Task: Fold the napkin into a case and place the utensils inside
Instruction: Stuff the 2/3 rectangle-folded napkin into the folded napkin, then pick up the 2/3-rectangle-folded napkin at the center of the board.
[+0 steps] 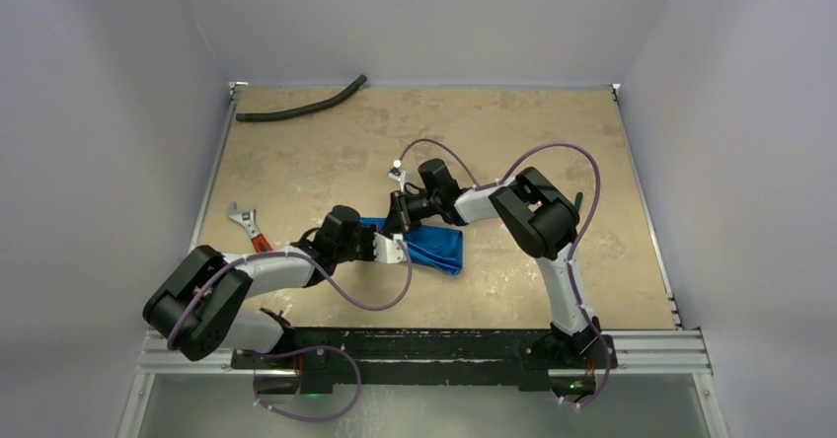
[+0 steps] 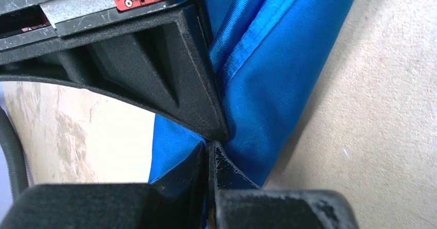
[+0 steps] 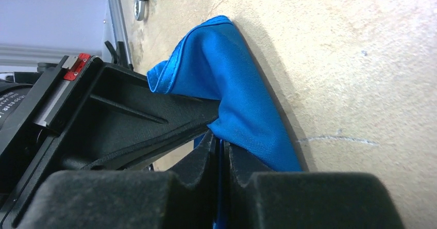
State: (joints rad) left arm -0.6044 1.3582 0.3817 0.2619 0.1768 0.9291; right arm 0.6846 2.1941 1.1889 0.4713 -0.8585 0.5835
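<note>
So the napkin (image 1: 439, 248) is laid out mid desk (image 1: 513, 142) as a narrow bundle, long axis roughly left to right. Its left end is pinched by the left end effector (image 1: 392, 249) and the right end effector (image 1: 402, 219), both clamped narrow on cloth. The rest is stretched off rightward.

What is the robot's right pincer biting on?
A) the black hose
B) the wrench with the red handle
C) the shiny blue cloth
C: in the right wrist view, the blue napkin runs into the thin slit between the closed fingers of the right pincer. The black hose and the wrench lie apart on the table.
</note>
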